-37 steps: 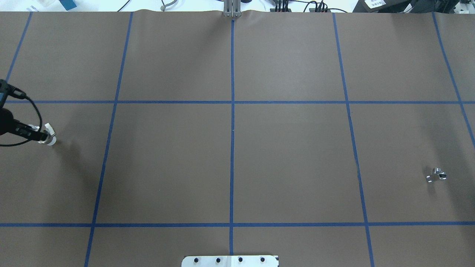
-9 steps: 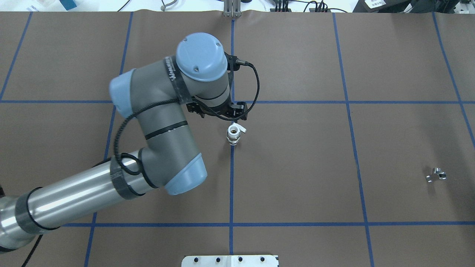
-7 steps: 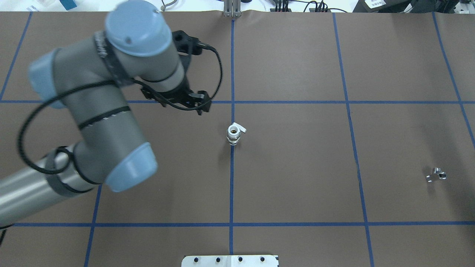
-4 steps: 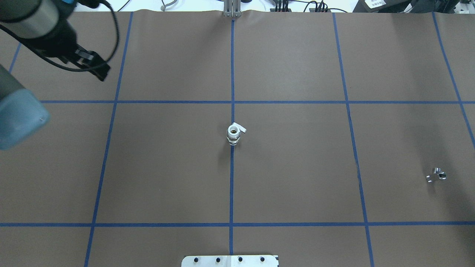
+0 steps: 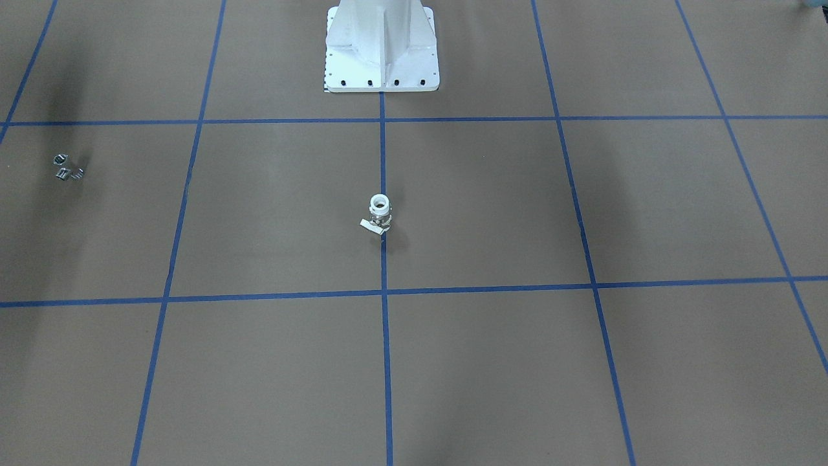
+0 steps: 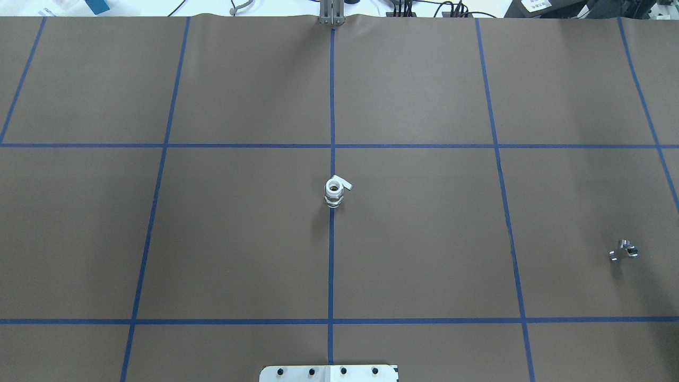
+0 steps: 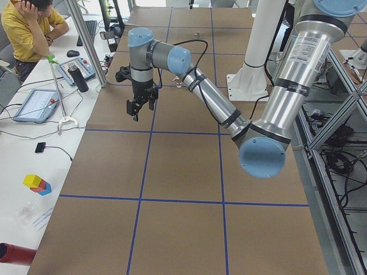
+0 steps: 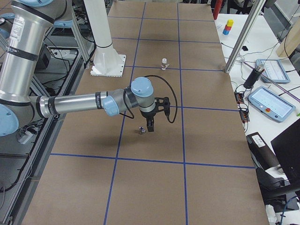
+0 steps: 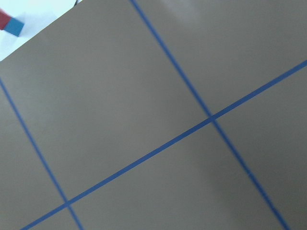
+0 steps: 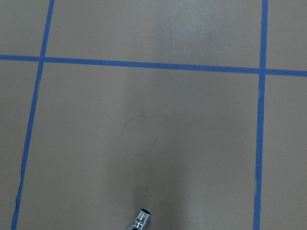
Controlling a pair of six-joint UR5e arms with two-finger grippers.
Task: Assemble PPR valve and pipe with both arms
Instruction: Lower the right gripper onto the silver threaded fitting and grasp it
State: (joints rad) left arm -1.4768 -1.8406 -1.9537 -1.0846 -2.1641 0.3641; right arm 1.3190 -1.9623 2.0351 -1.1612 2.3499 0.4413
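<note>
The PPR valve (image 6: 333,192), white with a brass middle and a pale lever, stands upright on the centre tape line, free of both grippers; it also shows in the front view (image 5: 379,215) and the right side view (image 8: 164,63). The silver pipe (image 6: 623,250) lies at the table's right side, also in the front view (image 5: 66,167). My right gripper (image 8: 150,125) hangs high above and beside the pipe (image 8: 141,130), which shows at the bottom edge of the right wrist view (image 10: 140,219). My left gripper (image 7: 139,107) hovers over bare table near the far left. The left gripper is open; I cannot tell whether the right one is.
The white pedestal base (image 5: 381,45) stands at the robot's side of the table. A seated operator (image 7: 28,26), tablets and a bottle are on the side bench beyond the far edge. Coloured blocks (image 7: 37,183) lie off the table's left end.
The left arm carried the valve from the left edge to the centre, set it upright, let go, and swung back left out of the overhead view. The pipe has not moved.
</note>
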